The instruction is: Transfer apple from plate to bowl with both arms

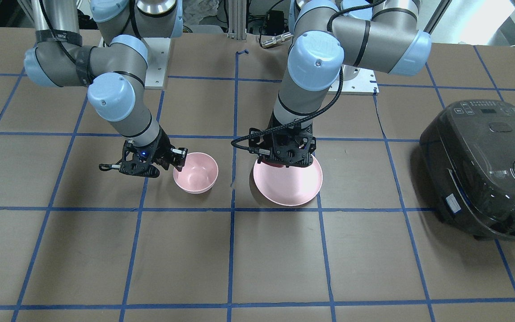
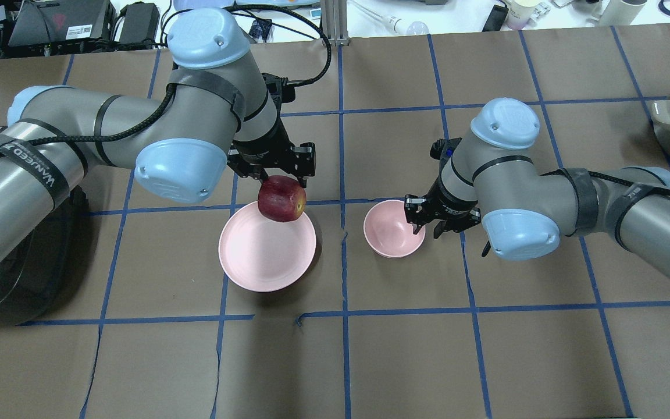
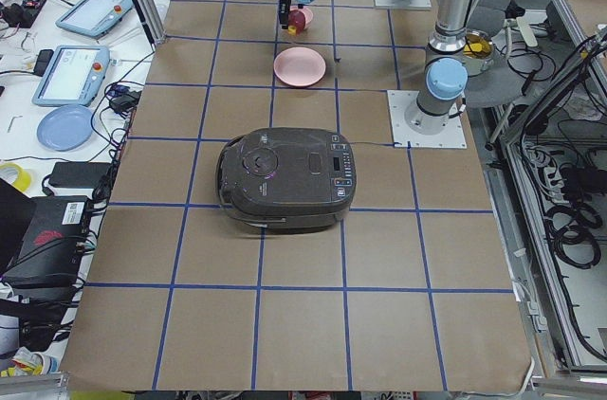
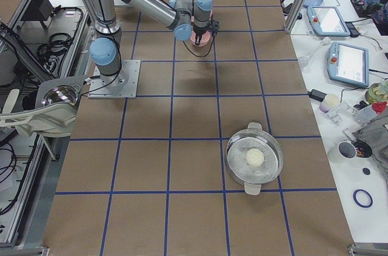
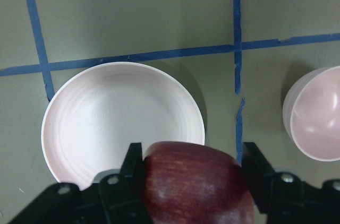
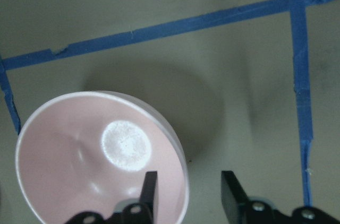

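L grip (image 5: pixel 194 173) clamps 1 apple (image 2: pixel 281 199) over 1 plate (image 2: pixel 253 262) | R grip (image 6: pixel 188 192) parted — astride rim, 1 bowl (image 2: pixel 392 231)

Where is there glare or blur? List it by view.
Right wrist view: white glare spot on the bowl floor, soft shadow beside it. Left wrist view: the apple, close to the lens, is blurred; the plate looks washed out.

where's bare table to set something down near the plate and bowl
Bare: the table squares on the operators' side of plate and bowl; also between plate and rice cooker. Crowded: over the plate, left end effector holding the apple; right end effector at the bowl's rim.
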### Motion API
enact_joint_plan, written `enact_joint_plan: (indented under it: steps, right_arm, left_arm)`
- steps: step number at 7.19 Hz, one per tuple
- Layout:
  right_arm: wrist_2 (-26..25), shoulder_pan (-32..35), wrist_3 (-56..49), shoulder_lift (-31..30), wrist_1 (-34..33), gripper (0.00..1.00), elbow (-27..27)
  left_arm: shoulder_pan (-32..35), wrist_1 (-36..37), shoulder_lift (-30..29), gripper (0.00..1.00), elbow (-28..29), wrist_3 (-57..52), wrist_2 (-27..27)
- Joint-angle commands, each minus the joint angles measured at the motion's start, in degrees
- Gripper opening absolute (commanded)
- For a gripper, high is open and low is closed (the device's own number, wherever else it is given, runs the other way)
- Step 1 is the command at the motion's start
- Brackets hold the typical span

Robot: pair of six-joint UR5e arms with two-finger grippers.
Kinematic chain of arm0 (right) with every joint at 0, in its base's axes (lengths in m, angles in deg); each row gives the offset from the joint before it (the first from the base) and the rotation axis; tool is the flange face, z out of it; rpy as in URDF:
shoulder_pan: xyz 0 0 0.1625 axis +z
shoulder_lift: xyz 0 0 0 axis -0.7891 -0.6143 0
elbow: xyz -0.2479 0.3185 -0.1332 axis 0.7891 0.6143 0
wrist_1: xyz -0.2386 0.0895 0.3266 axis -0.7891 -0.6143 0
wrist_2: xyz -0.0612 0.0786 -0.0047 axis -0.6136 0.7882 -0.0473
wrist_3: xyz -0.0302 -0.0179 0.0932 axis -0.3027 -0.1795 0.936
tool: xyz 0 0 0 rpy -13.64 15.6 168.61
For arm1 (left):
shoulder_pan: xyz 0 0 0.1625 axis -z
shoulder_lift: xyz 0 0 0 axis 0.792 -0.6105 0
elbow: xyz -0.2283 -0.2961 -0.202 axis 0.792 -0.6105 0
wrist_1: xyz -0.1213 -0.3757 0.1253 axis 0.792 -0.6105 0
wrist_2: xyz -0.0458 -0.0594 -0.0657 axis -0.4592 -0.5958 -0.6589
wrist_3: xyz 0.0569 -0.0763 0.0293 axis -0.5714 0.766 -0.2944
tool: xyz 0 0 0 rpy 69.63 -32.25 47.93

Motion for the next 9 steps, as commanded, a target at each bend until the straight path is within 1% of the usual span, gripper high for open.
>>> enact_joint_plan:
  steps: [1,2,3,4,5,6,7,8,9]
  right_arm:
    - [-2.3,-1.5,-0.5,-0.6,0.8,1.00,4.6]
    - [-2.7,-3.5,-0.6,-0.5,2.9,1.00,7.5]
    - [-3.9,-7.1,-1.8,-1.1,5.7,1.00,10.3]
    - [-5.7,-11.3,-9.6,-2.6,11.8,1.00,14.9]
    - [-6.4,-14.4,-13.3,-3.1,21.2,1.00,22.1]
    - [-10.5,-14.6,-13.1,-3.4,31.5,1.00,29.7]
    - [-11.2,-14.3,-12.5,-5.1,38.9,1.00,35.4]
    - [-11.2,-13.9,-11.9,-6.8,41.5,1.00,37.4]
    - [-11.1,-12.5,-8.5,-7.9,41.4,1.00,37.4]
  left_arm:
    - [0.1,-0.2,0.0,0.00,0.5,0.6,-1.1]
    - [0.1,-0.1,-0.2,0.00,0.5,1.5,-1.5]
    - [0.2,0.1,-0.2,0.00,0.5,1.7,-1.7]
    - [0.2,0.7,-0.8,0.00,1.0,1.6,-2.7]
    - [1.3,0.7,-1.5,0.00,2.2,2.0,-3.3]
    - [3.4,0.8,-2.9,0.00,3.2,6.6,-3.3]
    - [5.3,1.3,-5.1,0.00,6.2,9.1,-3.3]
    - [7.6,1.3,-7.2,0.00,9.3,14.2,-3.3]
    - [9.4,1.3,-9.6,0.00,11.2,19.0,-3.3]
